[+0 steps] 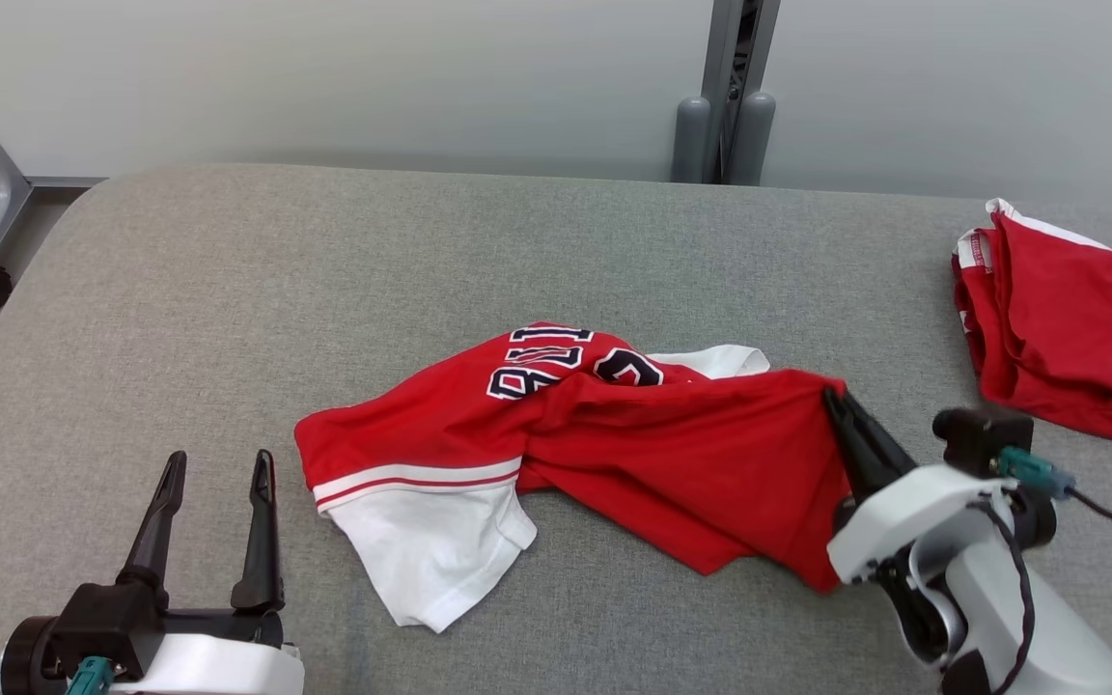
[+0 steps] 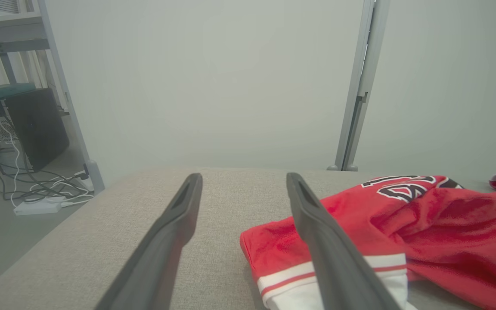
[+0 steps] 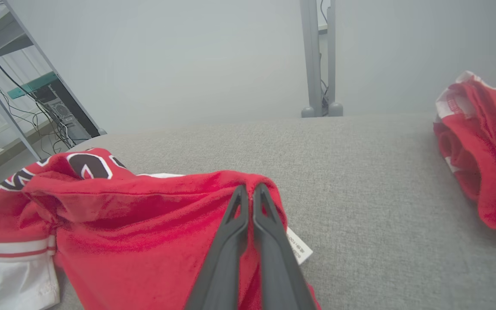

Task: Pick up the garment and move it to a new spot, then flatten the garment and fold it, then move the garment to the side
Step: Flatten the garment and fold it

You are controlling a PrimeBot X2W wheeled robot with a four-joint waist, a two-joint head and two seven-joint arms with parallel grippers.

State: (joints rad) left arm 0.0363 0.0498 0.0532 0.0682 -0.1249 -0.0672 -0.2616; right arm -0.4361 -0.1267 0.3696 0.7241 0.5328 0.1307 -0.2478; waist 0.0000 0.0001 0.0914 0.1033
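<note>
1. The right gripper [image 1: 833, 398] has its two dark fingers pressed together on the red fabric at the right-hand edge of the garment [image 1: 614, 434].
2. The right wrist view shows that pinch close up [image 3: 250, 190]. The cloth [image 3: 144, 215] bunches in a ridge at the fingertips, and a white label [image 3: 299, 246] pokes out just beside the fingers.
3. The left gripper [image 1: 218, 465] stands with fingers spread wide and holds nothing, near the garment's white sleeve.
4. The garment lies crumpled mid-table, dark lettering facing up, on the grey table [image 1: 324, 270].
5. A second red garment [image 1: 1068, 338] lies folded at the table's far right, well apart.
6. The left wrist view adds a computer tower [image 2: 37, 125] and cables [image 2: 50, 193] on the floor past the table's edge.
</note>
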